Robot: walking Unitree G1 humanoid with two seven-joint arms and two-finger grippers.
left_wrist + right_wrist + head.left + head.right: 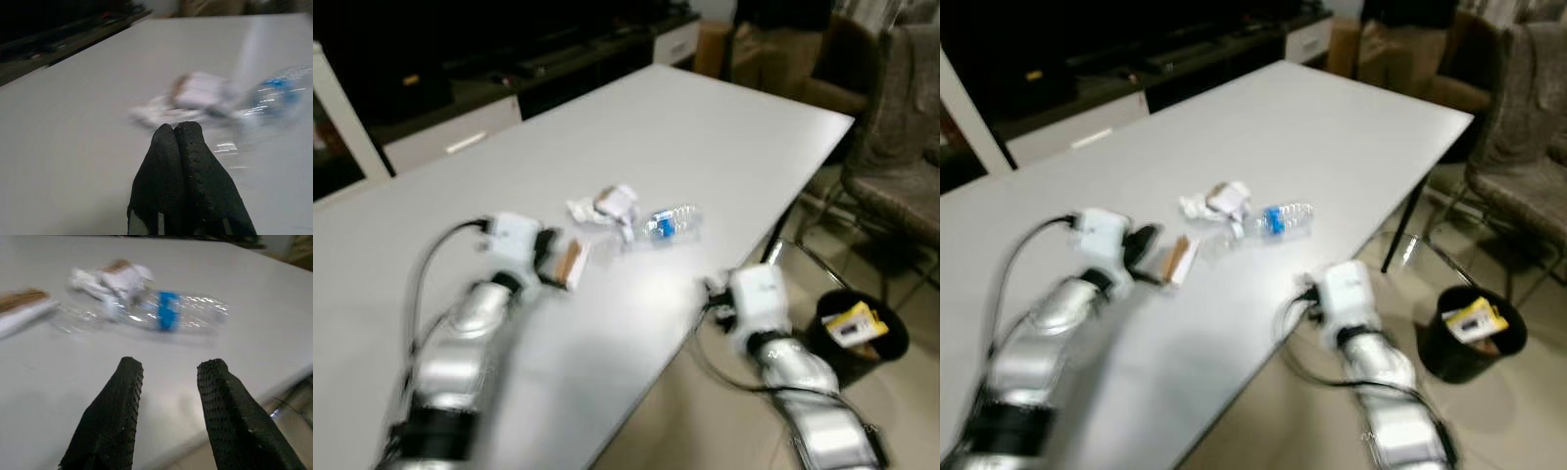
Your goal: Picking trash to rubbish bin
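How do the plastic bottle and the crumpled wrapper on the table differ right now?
The plastic bottle is clear with a blue label; the crumpled wrapper is white and opaque with a brown patch. The bottle lies stretched out on its side nearer the table edge; the wrapper sits bunched up farther in. Both lie close together ahead of the open right tool.

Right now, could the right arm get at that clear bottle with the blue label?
Probably yes: the right end effector is open, aimed at the bottle, with bare table between them.
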